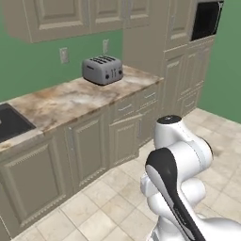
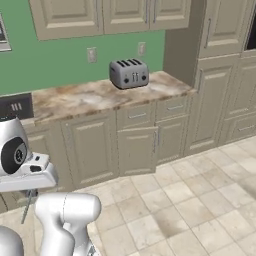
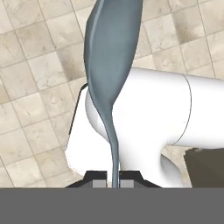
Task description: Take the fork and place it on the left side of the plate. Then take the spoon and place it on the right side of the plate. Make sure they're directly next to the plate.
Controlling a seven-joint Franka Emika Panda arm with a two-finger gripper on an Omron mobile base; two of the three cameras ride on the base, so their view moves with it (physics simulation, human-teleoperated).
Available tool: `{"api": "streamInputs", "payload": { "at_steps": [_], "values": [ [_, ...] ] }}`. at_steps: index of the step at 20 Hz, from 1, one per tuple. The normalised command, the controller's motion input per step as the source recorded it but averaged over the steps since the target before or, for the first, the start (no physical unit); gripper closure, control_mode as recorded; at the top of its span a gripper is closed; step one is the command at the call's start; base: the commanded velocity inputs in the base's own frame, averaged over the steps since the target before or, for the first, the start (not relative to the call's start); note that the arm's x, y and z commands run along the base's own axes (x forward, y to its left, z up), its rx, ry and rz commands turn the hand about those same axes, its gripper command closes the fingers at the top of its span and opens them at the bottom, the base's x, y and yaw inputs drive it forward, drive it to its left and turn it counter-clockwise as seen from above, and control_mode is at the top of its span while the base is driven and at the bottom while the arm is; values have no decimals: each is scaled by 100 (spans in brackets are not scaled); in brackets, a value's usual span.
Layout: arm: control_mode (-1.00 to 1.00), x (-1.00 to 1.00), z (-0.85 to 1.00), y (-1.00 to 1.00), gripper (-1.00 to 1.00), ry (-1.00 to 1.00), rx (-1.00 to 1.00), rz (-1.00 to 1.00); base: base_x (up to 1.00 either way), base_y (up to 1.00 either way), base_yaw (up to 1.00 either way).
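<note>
In the hand view my gripper (image 3: 113, 183) is shut on the thin handle of the spoon (image 3: 111, 57). Its bluish-grey oval bowl points away from the fingers, over the tiled floor and in front of the arm's white body. At the left edge of the right base view the spoon (image 2: 27, 207) shows as a thin grey line hanging below the hand, low beside the base. The fork and the plate are out of view.
A marble counter (image 1: 70, 101) runs over beige cabinets (image 2: 135, 145), with a grey toaster (image 1: 102, 69) at its right end and a dark sink (image 1: 12, 123) at its left. Tall cabinets and a wall oven (image 1: 207, 20) stand to the right. Tiled floor (image 2: 190, 200) lies in front.
</note>
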Motion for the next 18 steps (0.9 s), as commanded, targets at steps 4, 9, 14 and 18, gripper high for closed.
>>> {"api": "streamInputs", "payload": {
  "at_steps": [4,9,14,18],
  "values": [
    [100,0,0,0,100,0,0,0,-100,-21,-18],
    [100,0,0,0,100,0,0,0,-100,-18,-18],
    [100,0,0,0,100,0,0,0,-100,-10,-19],
    [100,0,0,0,100,0,0,0,-100,-9,-18]
  ]
}}
